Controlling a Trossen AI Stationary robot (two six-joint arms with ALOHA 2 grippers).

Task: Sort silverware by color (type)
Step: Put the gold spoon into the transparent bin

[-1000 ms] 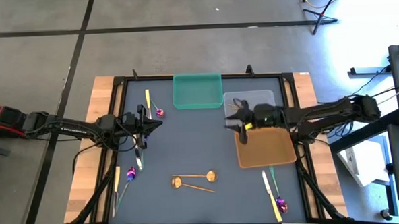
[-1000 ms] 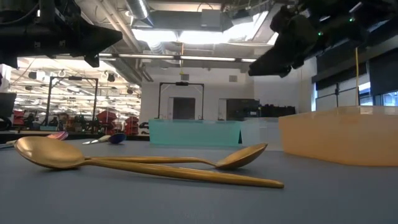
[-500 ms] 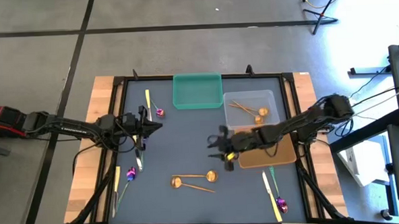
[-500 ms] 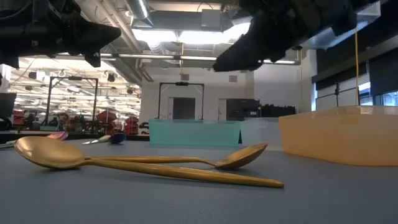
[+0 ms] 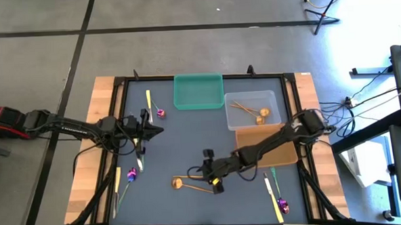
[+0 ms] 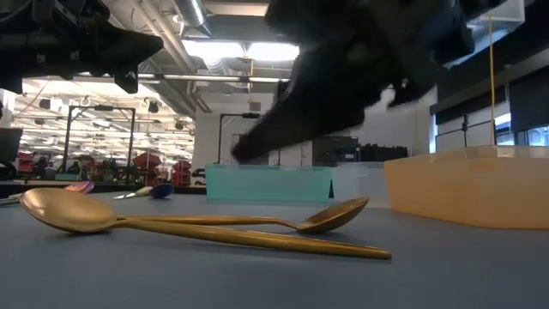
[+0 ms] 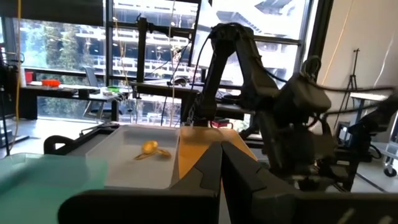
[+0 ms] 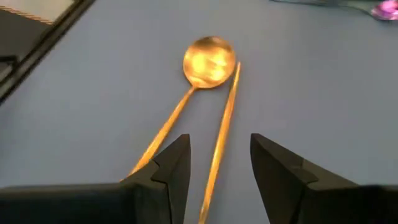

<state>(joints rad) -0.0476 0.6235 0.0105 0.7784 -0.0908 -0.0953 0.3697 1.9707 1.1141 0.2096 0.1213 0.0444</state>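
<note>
Mostly unsorted: two gold spoons (image 5: 247, 110) lie in the clear tray (image 5: 269, 96); other silverware stays scattered on the table (image 5: 188, 140). Right end effector (image 5: 212, 179), open, hovers over two gold spoons (image 5: 193, 181). Left end effector (image 5: 154, 126) waits closed.

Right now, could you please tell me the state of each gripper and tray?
Right gripper: open, over two gold spoons.
Left gripper: shut, empty.
Clear plastic tray: holds gold spoons.
Green plastic tray: empty.
Orange plastic tray: empty.
</note>
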